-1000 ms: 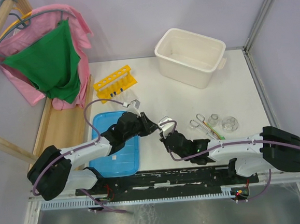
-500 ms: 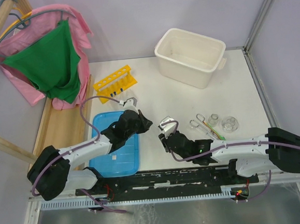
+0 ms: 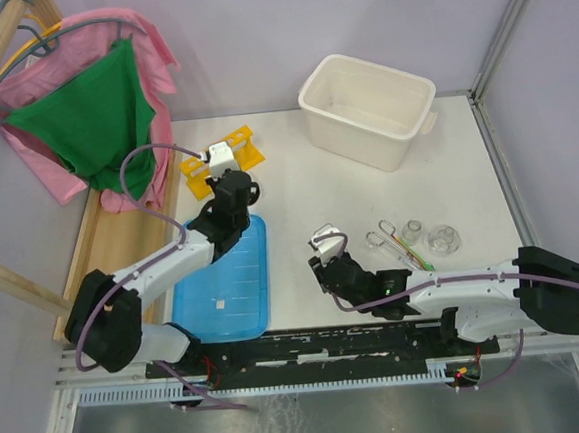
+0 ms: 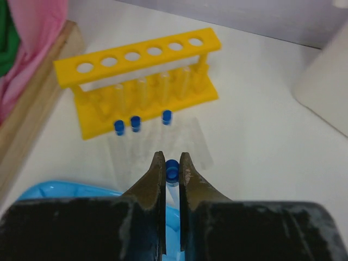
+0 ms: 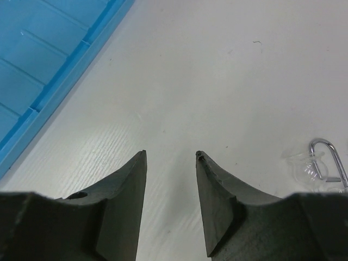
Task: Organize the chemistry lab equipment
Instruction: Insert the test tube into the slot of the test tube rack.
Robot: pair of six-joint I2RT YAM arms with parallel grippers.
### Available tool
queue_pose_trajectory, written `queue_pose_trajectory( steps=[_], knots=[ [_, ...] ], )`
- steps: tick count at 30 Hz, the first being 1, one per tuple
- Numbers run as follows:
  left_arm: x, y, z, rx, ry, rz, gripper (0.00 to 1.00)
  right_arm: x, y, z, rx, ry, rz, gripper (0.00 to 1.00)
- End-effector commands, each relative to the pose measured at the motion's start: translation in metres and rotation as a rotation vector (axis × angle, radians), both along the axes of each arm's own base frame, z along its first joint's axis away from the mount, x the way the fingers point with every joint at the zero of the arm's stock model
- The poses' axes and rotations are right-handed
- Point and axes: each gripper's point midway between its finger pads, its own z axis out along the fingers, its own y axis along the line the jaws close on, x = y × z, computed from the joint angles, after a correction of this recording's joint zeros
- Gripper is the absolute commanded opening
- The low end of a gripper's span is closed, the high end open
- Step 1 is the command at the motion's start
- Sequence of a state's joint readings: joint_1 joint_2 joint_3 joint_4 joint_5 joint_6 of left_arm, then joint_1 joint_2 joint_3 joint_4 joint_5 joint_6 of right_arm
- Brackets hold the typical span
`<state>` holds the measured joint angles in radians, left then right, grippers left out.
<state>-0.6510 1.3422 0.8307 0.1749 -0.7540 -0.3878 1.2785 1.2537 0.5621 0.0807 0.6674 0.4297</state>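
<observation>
My left gripper (image 4: 172, 157) is shut on a clear blue-capped tube (image 4: 172, 169), held just short of the yellow tube rack (image 4: 136, 54). Three more blue-capped tubes (image 4: 135, 122) lie just in front of the rack. From above, the left gripper (image 3: 231, 184) hangs at the rack (image 3: 249, 149) at the back left. My right gripper (image 5: 171, 154) is open over bare table with nothing between its fingers; seen from above the right gripper (image 3: 316, 267) is near the middle. To its right lie metal tongs (image 3: 387, 241), two small glass flasks (image 3: 412, 233) (image 3: 444, 239) and thin rods (image 3: 418, 256).
A flat blue ribbed lid (image 3: 224, 282) lies under the left arm, near the front left. A large white tub (image 3: 366, 110) stands at the back right. Pink and green cloths (image 3: 96, 111) hang on a wooden frame at the left edge.
The two grippers met near the table's middle. The left one shut on the tube and swung back-left to the rack. The right gripper opened and stayed roughly in place.
</observation>
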Motion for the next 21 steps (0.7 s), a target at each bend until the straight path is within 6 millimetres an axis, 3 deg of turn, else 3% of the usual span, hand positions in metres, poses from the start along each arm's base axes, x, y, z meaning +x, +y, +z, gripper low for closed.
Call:
queue_pose_trajectory(
  steps=[1,5,9,21],
  knots=[
    [0.043,0.052,0.000,0.044,-0.039,0.120,0.03,0.008,0.010,0.016,0.036,-0.028,-0.034,0.50],
    [0.067,0.058,-0.014,0.007,-0.036,0.093,0.03,0.011,0.009,0.015,0.020,-0.032,-0.042,0.51],
    [0.079,0.051,-0.017,0.016,-0.036,0.068,0.03,0.017,0.006,0.013,0.017,-0.027,-0.055,0.52],
    [0.095,0.045,-0.019,0.061,-0.056,0.052,0.03,0.033,0.002,0.002,0.025,0.024,-0.069,0.52]
  ],
)
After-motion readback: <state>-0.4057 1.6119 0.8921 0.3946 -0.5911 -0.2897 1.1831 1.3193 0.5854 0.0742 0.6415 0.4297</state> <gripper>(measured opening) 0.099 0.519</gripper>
